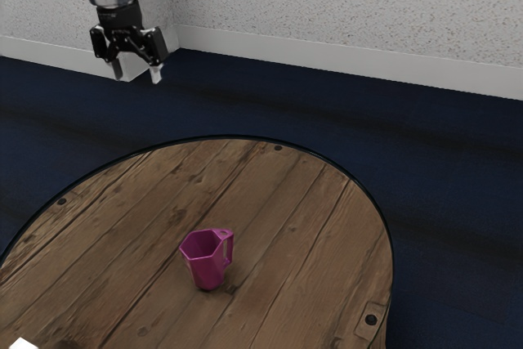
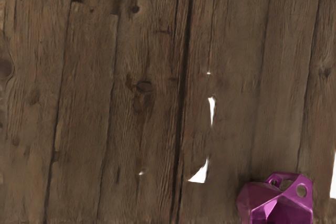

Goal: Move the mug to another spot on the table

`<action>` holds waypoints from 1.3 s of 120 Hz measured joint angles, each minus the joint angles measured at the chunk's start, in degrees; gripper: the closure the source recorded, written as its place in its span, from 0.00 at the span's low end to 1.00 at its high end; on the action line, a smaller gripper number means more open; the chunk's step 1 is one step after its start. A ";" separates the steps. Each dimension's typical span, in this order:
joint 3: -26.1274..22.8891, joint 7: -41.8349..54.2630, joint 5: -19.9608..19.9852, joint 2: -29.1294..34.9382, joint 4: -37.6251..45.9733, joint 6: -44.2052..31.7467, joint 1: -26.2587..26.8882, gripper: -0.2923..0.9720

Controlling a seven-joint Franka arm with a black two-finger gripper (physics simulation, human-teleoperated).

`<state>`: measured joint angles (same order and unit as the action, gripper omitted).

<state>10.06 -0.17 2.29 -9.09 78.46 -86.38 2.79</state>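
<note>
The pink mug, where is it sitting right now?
The mug stands upright on the wooden table, low and central in the exterior view, far from the open gripper at upper left.

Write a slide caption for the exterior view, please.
Open black end effector hangs high above the round wooden plank table, far from the upright magenta faceted mug.

The faceted magenta mug stands upright on the round plank table, handle toward the exterior view's right.
</note>
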 joint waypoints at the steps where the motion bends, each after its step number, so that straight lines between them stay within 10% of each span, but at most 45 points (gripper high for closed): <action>1: 0.01 0.00 0.01 0.14 0.20 -0.01 -0.05 0.24; 68: -0.13 0.05 2.03 -3.96 17.93 -18.51 10.87 0.24; 156: 0.04 24.57 2.06 -4.07 37.99 -39.04 18.98 0.24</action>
<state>10.10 24.40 4.35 -13.15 116.45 -125.42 21.77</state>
